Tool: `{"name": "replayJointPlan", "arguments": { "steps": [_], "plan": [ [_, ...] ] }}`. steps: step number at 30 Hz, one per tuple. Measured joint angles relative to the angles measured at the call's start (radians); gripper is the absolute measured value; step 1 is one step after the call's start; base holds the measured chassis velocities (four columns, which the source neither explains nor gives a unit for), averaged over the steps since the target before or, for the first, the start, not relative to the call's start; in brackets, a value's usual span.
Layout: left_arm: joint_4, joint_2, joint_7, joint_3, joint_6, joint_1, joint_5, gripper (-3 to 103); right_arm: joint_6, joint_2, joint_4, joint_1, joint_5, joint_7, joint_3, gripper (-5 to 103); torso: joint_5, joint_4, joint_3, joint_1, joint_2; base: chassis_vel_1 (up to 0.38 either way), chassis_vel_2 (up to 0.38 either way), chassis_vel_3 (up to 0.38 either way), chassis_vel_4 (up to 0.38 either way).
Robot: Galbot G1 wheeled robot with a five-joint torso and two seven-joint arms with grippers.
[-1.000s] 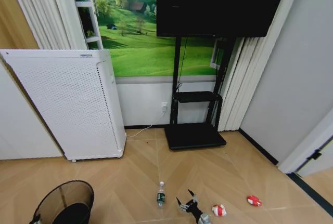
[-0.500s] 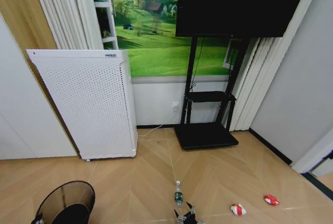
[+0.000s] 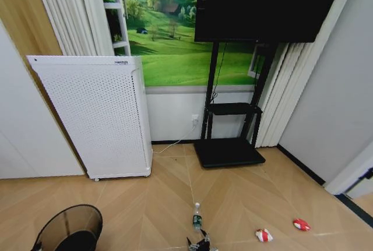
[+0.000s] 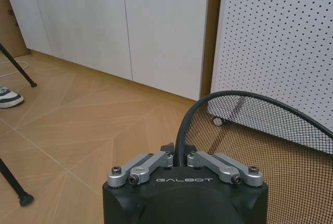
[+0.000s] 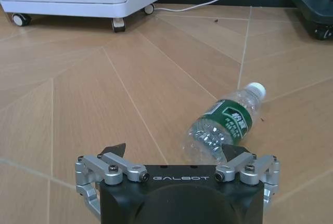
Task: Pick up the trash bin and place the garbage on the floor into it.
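**Bin held at left, bottle just beyond the right claw**

Bin (image 4: 244,146) rim is clamped in the left claw (image 4: 179,157), its fingers together on the black wire edge; in the head view the bin (image 3: 69,229) hangs at about 8 o'clock, low and to the left. The right claw (image 5: 174,154) hovers low over the floor (image 5: 78,109) with its fingers spread apart, and the bottle (image 5: 223,125) lies on its side just beyond it at about 1 o'clock, cap pointing away.

To take the bottle well, I would judge that the claw should shift slightly toward 1 o'clock so the body sits between the fingers, then close across the labelled middle instead of the tapered neck, since a round, light bottle can roll or squirt out. The bin should stay upright, mouth up.

Outward from there, two red-and-white wrappers (image 3: 263,234) (image 3: 301,224) lie on the floor toward 4 o'clock in the head view, well apart from the bottle (image 3: 197,218). A white perforated appliance (image 3: 93,117) stands at 10 o'clock, and a TV stand (image 3: 228,152) at 12 o'clock with a cable (image 5: 208,3) trailing along the wall. Nothing lies between claw and bottle.
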Motion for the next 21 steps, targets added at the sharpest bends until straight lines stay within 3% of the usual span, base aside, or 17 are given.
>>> {"name": "replayJointPlan", "arguments": {
  "steps": [4, 11, 21],
  "plan": [
    [-0.009, -0.004, 0.000, 0.000, 0.000, 0.005, 0.000, 6, 0.006, 0.017, -0.030, 0.026, -0.006, 0.004, 0.017, 100, 0.0036, 0.0000, 0.000, 0.000, 0.000, 0.000, 0.000, 0.000, 0.000],
    [-0.010, -0.009, 0.001, -0.001, 0.000, 0.008, 0.007, 6, 0.002, 0.015, -0.075, 0.088, -0.050, 0.081, 0.066, 100, 0.0022, -0.0002, 0.000, 0.000, 0.000, 0.000, 0.000, 0.000, 0.000],
    [-0.013, -0.022, -0.003, 0.017, 0.004, -0.005, 0.025, 6, 0.031, -0.024, -0.043, 0.090, -0.035, 0.031, 0.046, 100, 0.0017, -0.0002, 0.000, 0.000, 0.000, 0.000, 0.000, 0.000, 0.000]
  ]
}}
